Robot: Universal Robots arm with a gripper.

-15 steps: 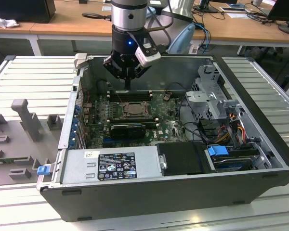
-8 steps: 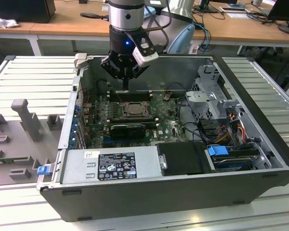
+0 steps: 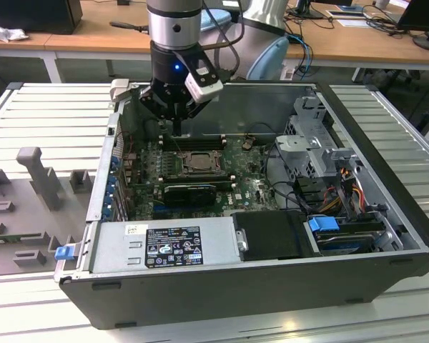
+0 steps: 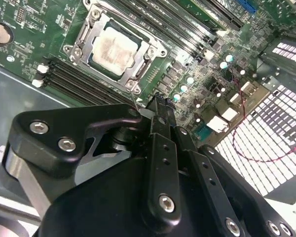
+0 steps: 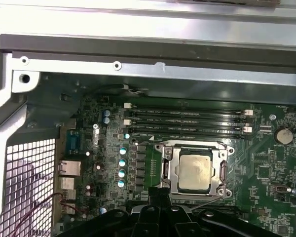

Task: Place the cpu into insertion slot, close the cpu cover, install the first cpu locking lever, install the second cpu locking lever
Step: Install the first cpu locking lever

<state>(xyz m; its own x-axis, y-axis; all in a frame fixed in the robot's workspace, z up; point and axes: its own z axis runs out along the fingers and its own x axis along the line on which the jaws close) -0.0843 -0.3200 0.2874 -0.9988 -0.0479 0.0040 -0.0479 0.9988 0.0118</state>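
Pincer [image 4: 160, 106] hangs closed near cpu [image 4: 113, 49] under cpu cover [image 4: 138, 74].

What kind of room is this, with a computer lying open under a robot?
Probably a lab or workshop in an office-like room. An opened computer case lies on a slatted metal table under the robot's claw, and wooden desks with cables and monitors stand behind.

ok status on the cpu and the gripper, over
Gripper shut, empty, above the board near the socket. Cpu seated in insertion slot, cpu cover down around it. Raised locking lever between gripper and socket.
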